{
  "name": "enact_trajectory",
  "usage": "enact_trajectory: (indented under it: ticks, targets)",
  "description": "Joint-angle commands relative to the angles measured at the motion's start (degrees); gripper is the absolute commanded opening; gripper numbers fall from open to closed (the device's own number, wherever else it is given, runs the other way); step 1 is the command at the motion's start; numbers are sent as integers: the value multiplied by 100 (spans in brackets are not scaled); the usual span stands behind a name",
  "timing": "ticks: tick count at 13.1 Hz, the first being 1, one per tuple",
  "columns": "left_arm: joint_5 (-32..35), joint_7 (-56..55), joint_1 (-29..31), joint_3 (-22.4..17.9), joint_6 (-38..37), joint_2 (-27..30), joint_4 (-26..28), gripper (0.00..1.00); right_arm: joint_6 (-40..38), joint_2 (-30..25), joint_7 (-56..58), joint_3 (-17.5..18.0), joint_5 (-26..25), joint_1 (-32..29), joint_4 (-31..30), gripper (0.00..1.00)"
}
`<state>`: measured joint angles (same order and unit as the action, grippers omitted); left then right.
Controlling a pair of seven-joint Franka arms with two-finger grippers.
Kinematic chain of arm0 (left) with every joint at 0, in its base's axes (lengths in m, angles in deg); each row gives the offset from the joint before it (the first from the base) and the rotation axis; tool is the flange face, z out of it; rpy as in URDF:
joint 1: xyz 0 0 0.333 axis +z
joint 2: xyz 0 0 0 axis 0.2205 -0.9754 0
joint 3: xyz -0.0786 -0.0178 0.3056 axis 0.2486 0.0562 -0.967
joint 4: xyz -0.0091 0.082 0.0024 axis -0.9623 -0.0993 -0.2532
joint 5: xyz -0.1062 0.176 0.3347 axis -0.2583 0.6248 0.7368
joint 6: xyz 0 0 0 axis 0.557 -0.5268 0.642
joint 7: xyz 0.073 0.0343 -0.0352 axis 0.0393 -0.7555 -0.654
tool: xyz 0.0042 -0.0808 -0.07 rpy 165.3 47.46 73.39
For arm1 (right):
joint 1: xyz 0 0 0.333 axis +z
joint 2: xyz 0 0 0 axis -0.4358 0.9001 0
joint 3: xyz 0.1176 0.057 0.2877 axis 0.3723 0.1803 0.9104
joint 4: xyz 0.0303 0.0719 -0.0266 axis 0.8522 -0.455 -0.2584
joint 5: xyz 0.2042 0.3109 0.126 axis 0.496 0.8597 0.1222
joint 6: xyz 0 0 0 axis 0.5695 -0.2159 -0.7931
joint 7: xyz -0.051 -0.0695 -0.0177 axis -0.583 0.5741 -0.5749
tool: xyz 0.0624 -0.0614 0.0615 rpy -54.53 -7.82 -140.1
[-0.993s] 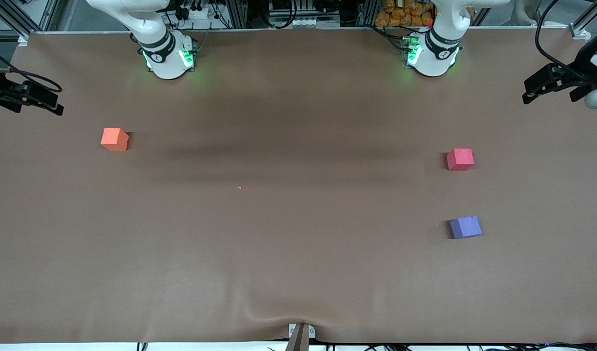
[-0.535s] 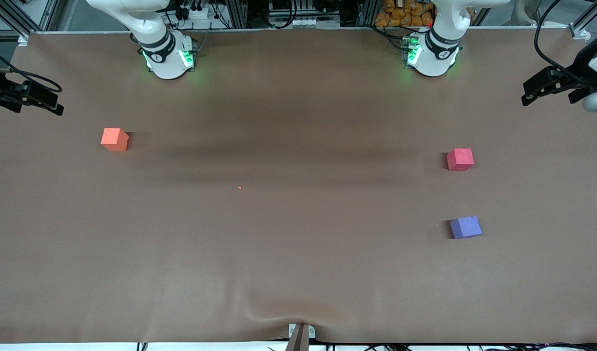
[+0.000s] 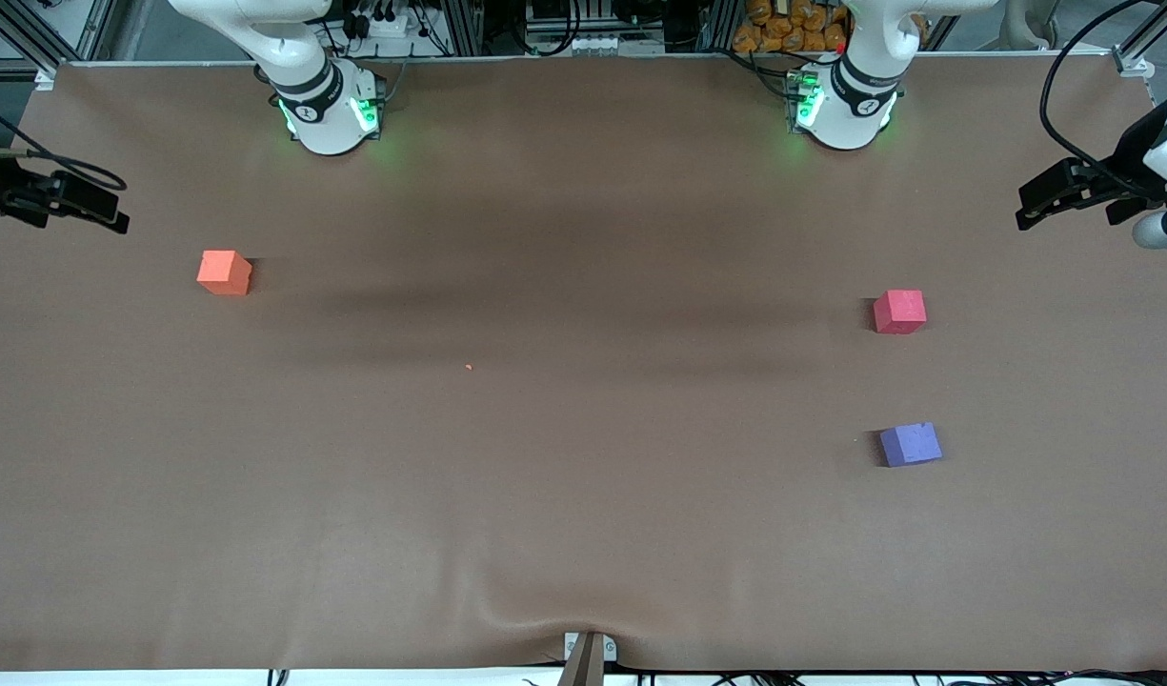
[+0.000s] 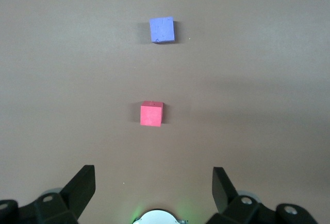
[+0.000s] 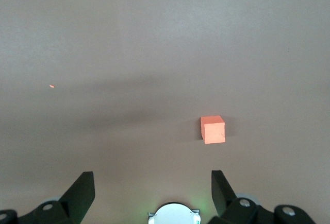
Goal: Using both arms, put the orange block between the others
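Tiny orange speck on the table, perhaps foam.

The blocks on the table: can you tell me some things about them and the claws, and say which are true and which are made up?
1. The orange block sits alone toward the right arm's end of the table. True.
2. The purple block is stacked on the red block. False: they lie apart, the purple one nearer the front camera.
3. The right claw holds the orange block. False: it is open and empty.
4. The left claw is open. True.
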<state>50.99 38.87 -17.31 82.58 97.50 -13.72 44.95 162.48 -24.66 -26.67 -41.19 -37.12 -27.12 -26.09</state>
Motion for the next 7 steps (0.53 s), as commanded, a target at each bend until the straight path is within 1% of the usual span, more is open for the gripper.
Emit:
enact_trajectory:
  ticks: [1,2,3,4,5,7]
  targets:
    - [113,-85,1,27,8,-69,-95,100,-20,373,49,24,-66,-451,166,100]
    - [121,-76,1,27,8,-78,-103,100,23,513,58,24,-57,-574,262,100]
    - [122,-76,-8,36,8,-95,-95,100,85,828,-12,7,-83,-705,271,100]
    - [122,-76,-8,36,8,-96,-86,100,42,1110,40,15,38,-959,402,100]
    - [122,-76,-8,36,8,-104,-95,100,33,1130,49,33,83,-1109,421,100]
    - [113,-67,-17,45,17,-113,-95,100,33,1174,41,33,92,-1181,438,100]
